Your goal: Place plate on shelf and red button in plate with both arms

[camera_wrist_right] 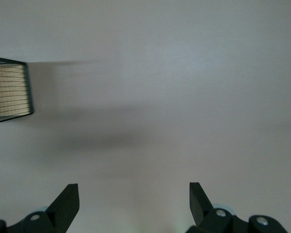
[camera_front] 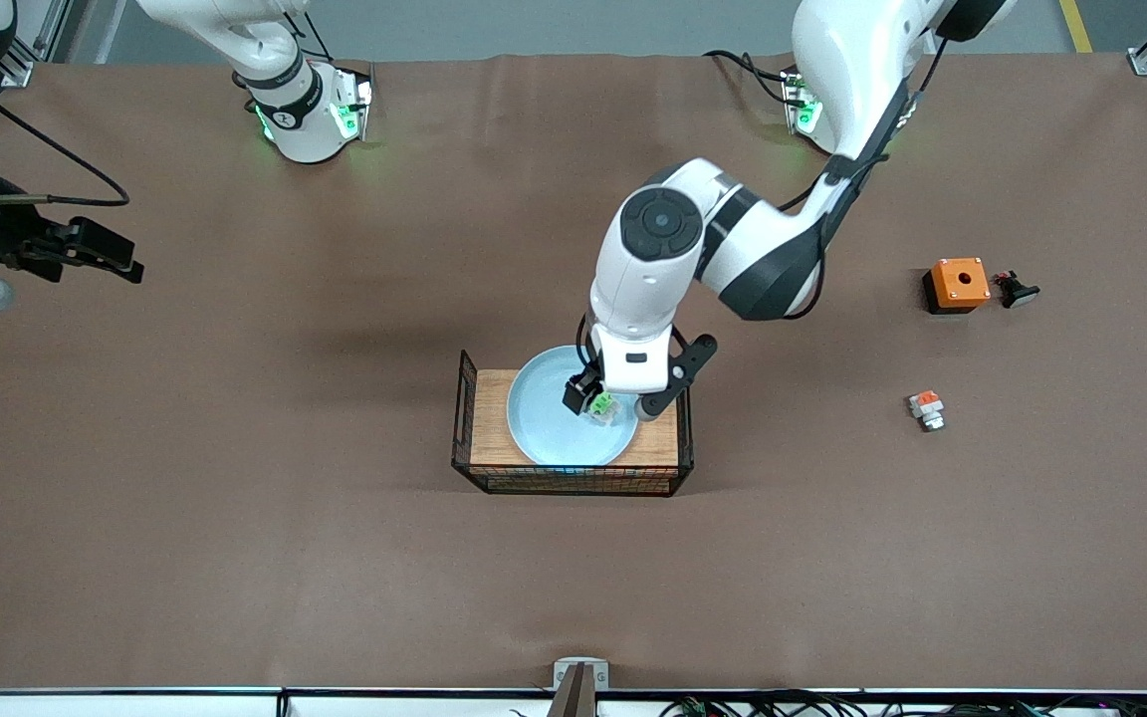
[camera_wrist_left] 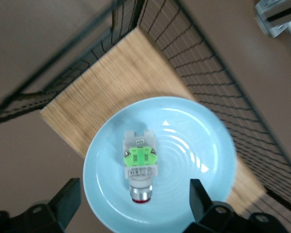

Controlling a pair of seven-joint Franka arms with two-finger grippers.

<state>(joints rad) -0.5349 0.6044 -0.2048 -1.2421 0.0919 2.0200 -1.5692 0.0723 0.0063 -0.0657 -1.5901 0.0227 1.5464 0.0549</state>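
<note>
The pale-blue plate (camera_front: 544, 423) lies on the wooden board (camera_front: 489, 418) inside a black wire basket (camera_front: 573, 483) at the table's middle. The red button (camera_front: 601, 405), white with a green patch and a red end, lies on the plate toward the left arm's end. My left gripper (camera_front: 621, 396) is open well above it. In the left wrist view the button (camera_wrist_left: 140, 162) lies free on the plate (camera_wrist_left: 194, 160), apart from both fingers of the left gripper (camera_wrist_left: 135, 204). My right gripper (camera_front: 106, 254) waits open over bare table at the right arm's end and is empty in its wrist view (camera_wrist_right: 134, 204).
An orange box (camera_front: 957, 284), a dark button with a pale cap (camera_front: 1017, 290) and a white part with an orange patch (camera_front: 926, 408) lie toward the left arm's end. The basket's wire walls (camera_wrist_left: 208, 63) stand around the board (camera_wrist_left: 111, 92). The basket's corner (camera_wrist_right: 9, 92) shows in the right wrist view.
</note>
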